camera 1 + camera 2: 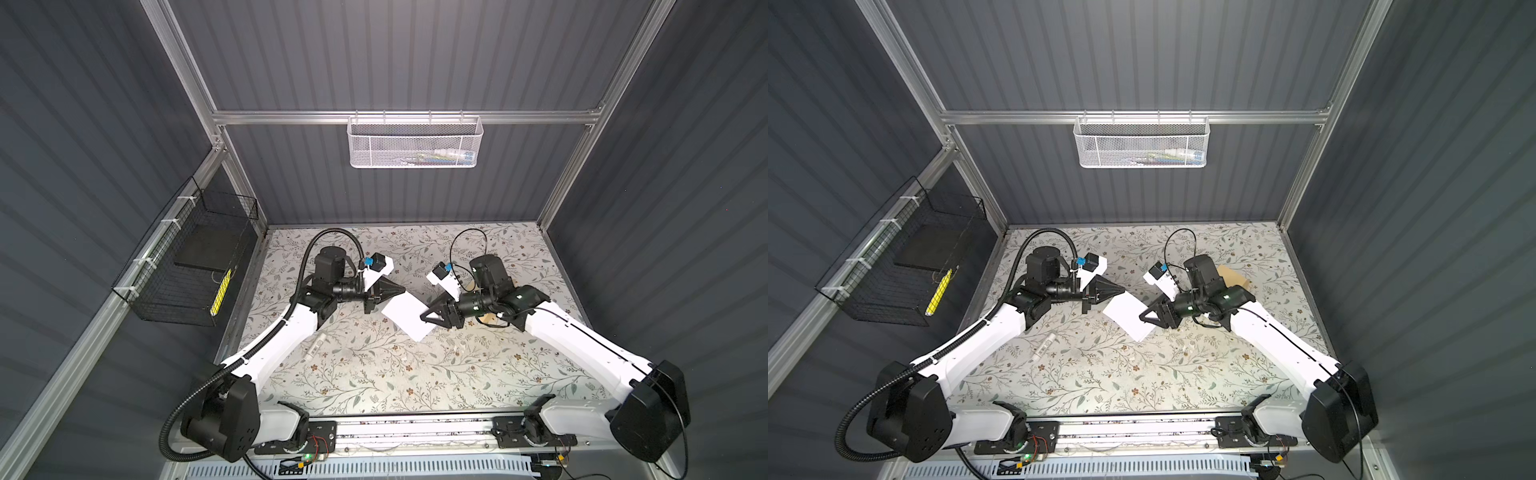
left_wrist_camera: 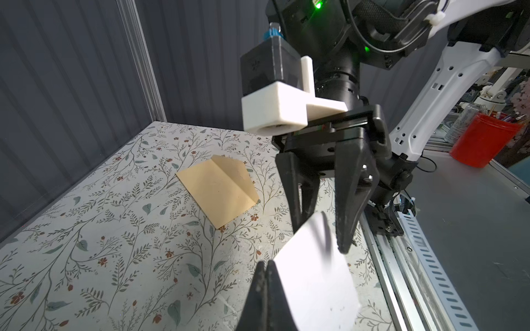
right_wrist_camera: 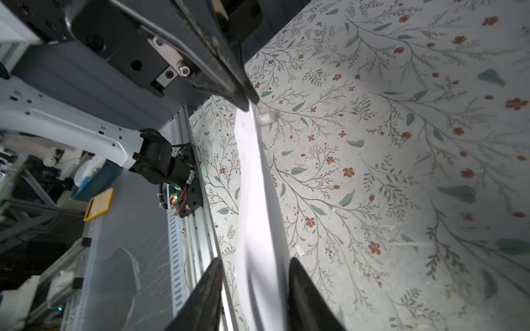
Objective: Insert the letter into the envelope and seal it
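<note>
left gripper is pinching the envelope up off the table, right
Not quite: the left gripper is pinching the letter up off the table, not the envelope. The left wrist view shows the tan envelope lying flat on the table, with nothing gripping it.

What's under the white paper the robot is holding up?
Only the flowery table shows around the letter, which is lifted off it. The patch straight below is covered in both top views.
</note>
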Tool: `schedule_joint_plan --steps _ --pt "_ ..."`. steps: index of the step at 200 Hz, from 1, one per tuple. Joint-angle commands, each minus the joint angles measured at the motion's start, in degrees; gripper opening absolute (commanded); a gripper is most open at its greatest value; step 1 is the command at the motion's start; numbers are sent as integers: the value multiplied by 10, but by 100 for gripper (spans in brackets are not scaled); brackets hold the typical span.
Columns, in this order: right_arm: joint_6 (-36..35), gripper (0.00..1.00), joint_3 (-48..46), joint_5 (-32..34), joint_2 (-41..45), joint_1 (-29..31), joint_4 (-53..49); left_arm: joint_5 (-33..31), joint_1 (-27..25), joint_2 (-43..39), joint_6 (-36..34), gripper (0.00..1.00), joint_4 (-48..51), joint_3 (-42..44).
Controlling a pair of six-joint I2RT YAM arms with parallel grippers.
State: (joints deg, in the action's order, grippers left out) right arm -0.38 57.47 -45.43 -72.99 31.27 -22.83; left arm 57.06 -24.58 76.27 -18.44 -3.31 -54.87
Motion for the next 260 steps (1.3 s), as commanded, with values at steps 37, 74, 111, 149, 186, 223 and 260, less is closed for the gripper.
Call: schedule_joint_plan --steps 37,74,111,149,186,223,260 --pt "0 6 -10 2 8 -3 -14 13 17 -16 -11 0 11 7" --pt "6 37 -8 20 25 -3 -31 23 29 -12 -11 0 9 4" --pt "4 0 -34 17 43 -4 -18 31 33 -4 -5 0 0 3" --pt "14 28 -50 34 56 -9 -7 34 36 -7 -2 0 -4 5" --pt "12 0 -55 38 54 -10 -1 34 38 -6 7 0 -15 6" --pt "48 42 -65 83 61 -12 29 32 42 0 24 0 -39 7" --pt "157 59 -57 170 85 -21 56 -13 43 3 87 0 -114 21"
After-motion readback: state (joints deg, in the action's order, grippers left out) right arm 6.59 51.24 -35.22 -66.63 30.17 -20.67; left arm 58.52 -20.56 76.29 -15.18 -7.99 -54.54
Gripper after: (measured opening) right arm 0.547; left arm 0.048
